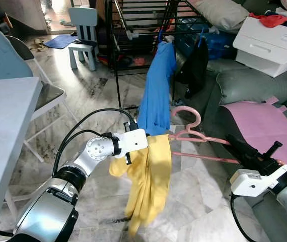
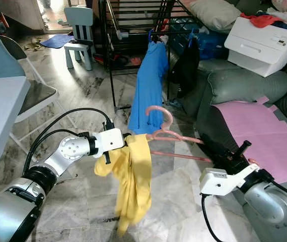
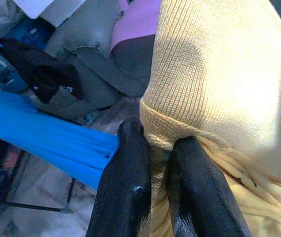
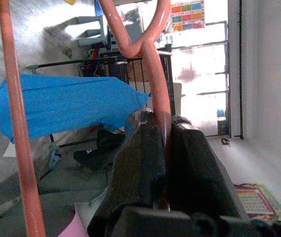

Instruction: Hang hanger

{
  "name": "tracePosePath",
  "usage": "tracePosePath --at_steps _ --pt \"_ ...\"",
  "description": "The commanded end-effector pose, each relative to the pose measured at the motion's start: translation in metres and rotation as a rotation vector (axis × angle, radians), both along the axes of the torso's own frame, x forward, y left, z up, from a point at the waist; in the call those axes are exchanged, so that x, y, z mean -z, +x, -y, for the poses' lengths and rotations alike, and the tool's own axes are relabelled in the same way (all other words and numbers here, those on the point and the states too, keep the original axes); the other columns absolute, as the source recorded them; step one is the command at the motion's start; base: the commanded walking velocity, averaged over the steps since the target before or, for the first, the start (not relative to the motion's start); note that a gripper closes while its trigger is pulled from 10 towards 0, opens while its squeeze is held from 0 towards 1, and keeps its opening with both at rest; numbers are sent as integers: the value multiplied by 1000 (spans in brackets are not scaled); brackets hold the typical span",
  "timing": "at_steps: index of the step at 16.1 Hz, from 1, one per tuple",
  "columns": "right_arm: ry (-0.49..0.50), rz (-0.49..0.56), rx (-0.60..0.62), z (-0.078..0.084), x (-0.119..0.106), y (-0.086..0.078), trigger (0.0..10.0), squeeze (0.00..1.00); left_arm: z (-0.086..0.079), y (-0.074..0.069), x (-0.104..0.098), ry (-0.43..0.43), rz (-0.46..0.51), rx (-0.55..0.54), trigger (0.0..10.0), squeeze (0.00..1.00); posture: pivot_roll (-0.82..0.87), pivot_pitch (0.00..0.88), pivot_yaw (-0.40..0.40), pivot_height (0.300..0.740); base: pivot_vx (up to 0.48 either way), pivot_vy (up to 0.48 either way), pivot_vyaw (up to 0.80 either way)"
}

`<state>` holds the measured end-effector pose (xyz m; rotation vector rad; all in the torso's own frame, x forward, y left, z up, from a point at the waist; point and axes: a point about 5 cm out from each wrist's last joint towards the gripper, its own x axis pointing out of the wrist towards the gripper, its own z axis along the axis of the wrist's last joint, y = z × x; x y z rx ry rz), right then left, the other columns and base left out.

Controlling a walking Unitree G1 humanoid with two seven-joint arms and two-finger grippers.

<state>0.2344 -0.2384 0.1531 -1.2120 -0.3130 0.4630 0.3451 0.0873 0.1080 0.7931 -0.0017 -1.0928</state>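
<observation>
Head camera, left eye: I see the pink hanger (image 1: 194, 135) held level above the marble floor (image 1: 194, 201), between my two arms. A yellow garment (image 1: 148, 181) is draped over its left end and hangs down. My left gripper (image 1: 151, 137) meets that garment at the hanger's left end. My right gripper (image 1: 234, 142) holds the hanger's right end, beside the grey sofa (image 1: 254, 83) with a pink mat (image 1: 264, 126). Just behind the hanger's hook, a blue garment (image 1: 156, 91) hangs on the black drying rack (image 1: 133, 30).

Right eye: same layout; a white table (image 2: 2, 116) stands on my left.

Left wrist: both fingers (image 3: 125, 187) are pinched together on the yellow knit's ribbed edge.

Right wrist: the fingers (image 4: 140, 163) are clamped on the pink hanger's upper bar, with its lower bar running alongside.
</observation>
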Motion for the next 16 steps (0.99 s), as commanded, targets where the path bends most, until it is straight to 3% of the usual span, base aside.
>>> tracePosePath --at_steps 1,2,3,9,10,11,12,16 --pt "68 120 -50 -12 -19 5 10000 0 20 -8 3 -27 -33 86 0 0 -21 0 -13 740 0 0 0" --pt "60 120 -63 -13 -19 5 10000 0 22 -9 1 -25 -25 108 4431 1000 -21 0 -15 740 0 0 0" --pt "55 121 -68 -14 -20 5 10000 0 24 -10 1 -35 -19 121 10000 1000 -21 0 -16 740 0 0 0" --pt "2 141 -143 -22 -24 6 10000 0 29 -21 11 -28 -107 203 10000 1000 -28 0 -17 740 0 0 0" --pt "2 146 -142 -21 -26 8 10000 0 29 -22 12 -24 -119 218 2706 1000 -28 0 -17 740 0 0 0" --pt "0 155 -139 -21 -28 9 10000 0 29 -23 12 -24 -127 232 0 137 -28 0 -17 740 0 0 0" --pt "2 159 -136 -20 -28 10 10000 0 28 -25 13 -26 -148 257 0 0 -25 0 -17 740 0 0 0" --pt "4 171 -146 -24 -28 11 10000 0 29 -28 13 -53 -184 276 0 0 -24 0 -17 740 0 0 0"
